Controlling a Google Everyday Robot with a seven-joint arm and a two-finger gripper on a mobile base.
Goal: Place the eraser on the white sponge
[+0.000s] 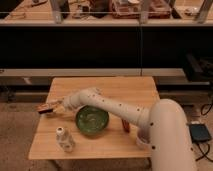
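Note:
The eraser [45, 108], a reddish-brown block with a dark underside, is at the table's left edge, held in my gripper [54, 106]. The gripper is shut on it and reaches in from the right along the white arm. The white sponge [56, 102] shows only as a cream patch right beside and under the eraser and gripper; most of it is hidden by them. I cannot tell whether the eraser touches the sponge.
A green glass bowl [92, 120] sits just right of the gripper, under the arm. A white bottle [64, 139] stands near the front left corner. A small reddish-brown oval object [126, 125] lies right of the bowl. The wooden table [125, 90] has dark shelves behind it.

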